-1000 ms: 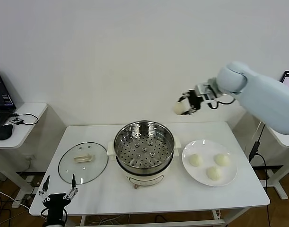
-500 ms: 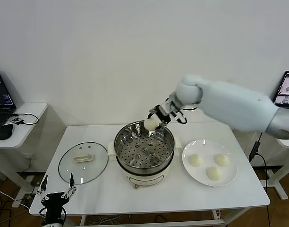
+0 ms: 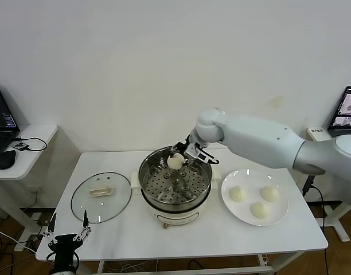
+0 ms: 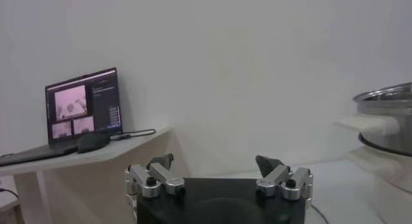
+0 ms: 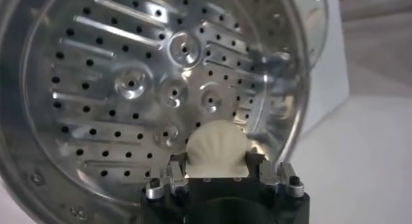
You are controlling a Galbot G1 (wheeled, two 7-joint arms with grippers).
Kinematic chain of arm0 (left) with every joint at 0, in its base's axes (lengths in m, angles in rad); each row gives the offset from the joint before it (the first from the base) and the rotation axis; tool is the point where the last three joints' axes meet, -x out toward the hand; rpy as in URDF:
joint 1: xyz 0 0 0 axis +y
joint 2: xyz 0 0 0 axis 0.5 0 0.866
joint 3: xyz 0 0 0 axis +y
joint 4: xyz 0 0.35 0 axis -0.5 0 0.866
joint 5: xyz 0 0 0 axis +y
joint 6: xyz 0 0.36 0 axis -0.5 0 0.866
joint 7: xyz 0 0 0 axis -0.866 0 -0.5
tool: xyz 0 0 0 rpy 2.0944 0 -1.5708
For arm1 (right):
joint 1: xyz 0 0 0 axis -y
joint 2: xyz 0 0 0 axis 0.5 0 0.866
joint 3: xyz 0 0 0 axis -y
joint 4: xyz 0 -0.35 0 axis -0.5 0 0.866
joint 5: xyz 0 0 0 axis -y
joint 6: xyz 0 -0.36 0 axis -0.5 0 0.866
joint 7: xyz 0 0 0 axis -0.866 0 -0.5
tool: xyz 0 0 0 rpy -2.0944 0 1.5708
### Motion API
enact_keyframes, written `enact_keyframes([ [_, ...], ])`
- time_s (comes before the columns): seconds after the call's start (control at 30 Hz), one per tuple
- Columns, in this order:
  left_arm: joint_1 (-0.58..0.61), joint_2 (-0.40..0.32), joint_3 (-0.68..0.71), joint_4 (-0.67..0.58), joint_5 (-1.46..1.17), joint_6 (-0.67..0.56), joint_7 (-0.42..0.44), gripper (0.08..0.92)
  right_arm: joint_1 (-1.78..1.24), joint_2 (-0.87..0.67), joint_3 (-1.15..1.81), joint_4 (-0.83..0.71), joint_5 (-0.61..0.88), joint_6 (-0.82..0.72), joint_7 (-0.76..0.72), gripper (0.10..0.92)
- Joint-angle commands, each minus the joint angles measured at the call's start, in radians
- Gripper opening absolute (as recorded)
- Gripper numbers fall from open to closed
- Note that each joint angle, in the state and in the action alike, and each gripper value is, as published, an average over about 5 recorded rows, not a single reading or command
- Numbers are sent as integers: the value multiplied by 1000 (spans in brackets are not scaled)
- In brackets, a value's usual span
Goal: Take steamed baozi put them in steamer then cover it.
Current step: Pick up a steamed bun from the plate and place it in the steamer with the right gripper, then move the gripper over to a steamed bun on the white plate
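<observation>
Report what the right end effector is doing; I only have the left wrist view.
Observer: The right end effector is shut on a baozi, over the steamer and its perforated tray.
Operator: Count the baozi on the plate.
Observer: The white plate, right of the steamer, holds three baozi.
Operator: Locate the cover.
Observer: The cover lies flat on the table, left of the steamer, untouched.
</observation>
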Motion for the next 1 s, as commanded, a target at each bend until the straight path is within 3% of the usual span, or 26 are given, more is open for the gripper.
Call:
enact_keyframes([
  [0.03,-2,-1,2,0,2,0,1,823,-61,28,48,-79,-203,105,61,585],
  [0.4,1,-4,1,-5,4,-1,-1,823,-92,51,84,-139,-239,131,105,605],
  [0.6,6,-5,0,-9,5,-2,-1,823,-78,44,81,-113,-191,119,99,758],
  [0.77,9,-3,-3,-12,4,-2,-2,823,2,-12,43,-16,32,15,37,819],
  [1.0,8,4,2,-18,0,-1,-1,823,182,-218,-32,231,430,-322,-92,823],
])
